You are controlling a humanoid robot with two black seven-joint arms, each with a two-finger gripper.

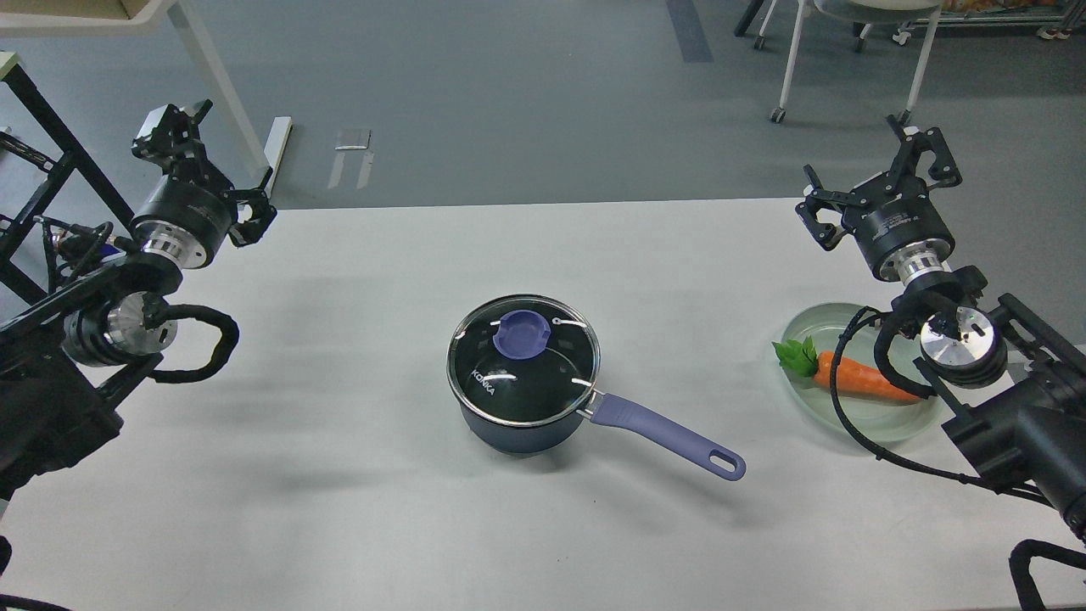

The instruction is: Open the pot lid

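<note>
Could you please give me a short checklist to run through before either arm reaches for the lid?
1. The lid sits level on the pot: ok.
2. The knob is uncovered, with nothing above it: ok.
3. The left gripper is open and holds nothing: ok.
4. The right gripper is open and holds nothing: ok.
5. The pot handle points to the right front, away from the knob: ok.
6. The plate with the carrot stands apart from the pot: ok.
</note>
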